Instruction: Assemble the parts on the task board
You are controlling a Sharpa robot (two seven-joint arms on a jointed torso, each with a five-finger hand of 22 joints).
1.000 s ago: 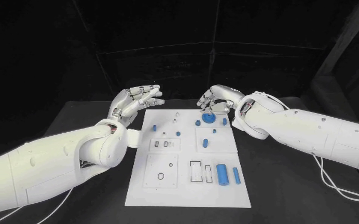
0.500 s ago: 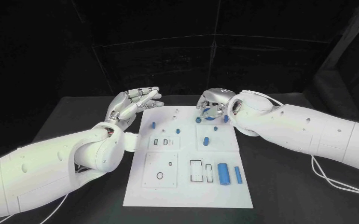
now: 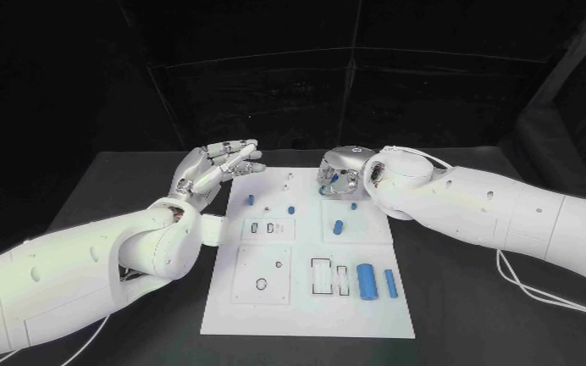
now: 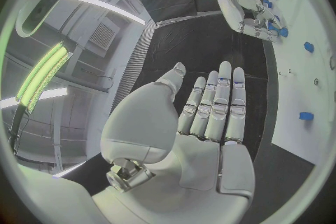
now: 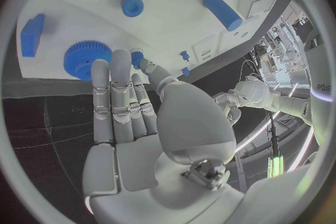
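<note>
Head view shows the right hand [image 3: 340, 171] bent down over the task board's [image 3: 306, 315] far edge, fingers curled in by the large blue gear [image 5: 87, 56], thumb and index finger around a small blue gear, though whether they grip it is unclear; the left hand [image 3: 220, 165] hovers spread beside the board.

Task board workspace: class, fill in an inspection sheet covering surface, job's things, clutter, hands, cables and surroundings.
Surface: black table, bare around the board.
Job's things: white task board; blue gear at its far end; two blue cylinders near its right edge; smaller blue parts scattered.
Clutter: nothing seen.
Hands: left hand open beside the board; right hand over the gear, thumb and index finger around a small blue gear, grip unclear.
Cables: white cable under the right arm.
Surroundings: dark backdrop.
</note>
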